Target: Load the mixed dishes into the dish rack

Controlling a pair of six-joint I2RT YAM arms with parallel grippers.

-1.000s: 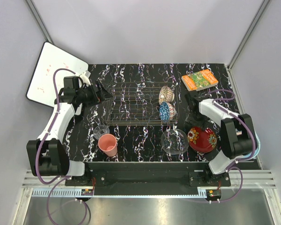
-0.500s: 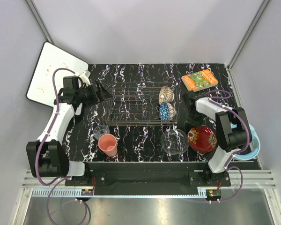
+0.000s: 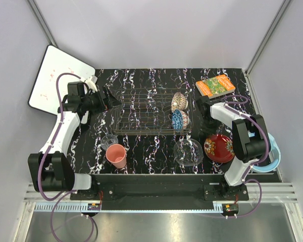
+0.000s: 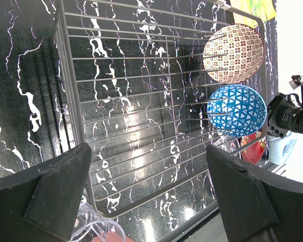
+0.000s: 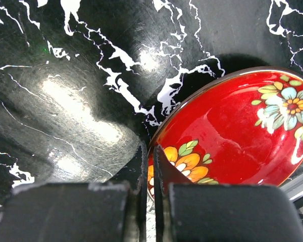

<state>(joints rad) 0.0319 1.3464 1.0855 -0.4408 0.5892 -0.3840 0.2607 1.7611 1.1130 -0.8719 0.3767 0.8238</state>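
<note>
In thin-wire rack, blue triangle-patterned bowl

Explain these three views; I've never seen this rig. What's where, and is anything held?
Two robot arms are bolted to a table. The top picture looks down from above; the other two come from a camera on each wrist. On the table: a wire rack with a tan bowl and a blue bowl on edge at its right end, a pink cup, a small glass, a glass plate, a red dish and a book. The left hand is open at the rack's left end, holding nothing. The right hand pinches the red dish's rim.
</note>
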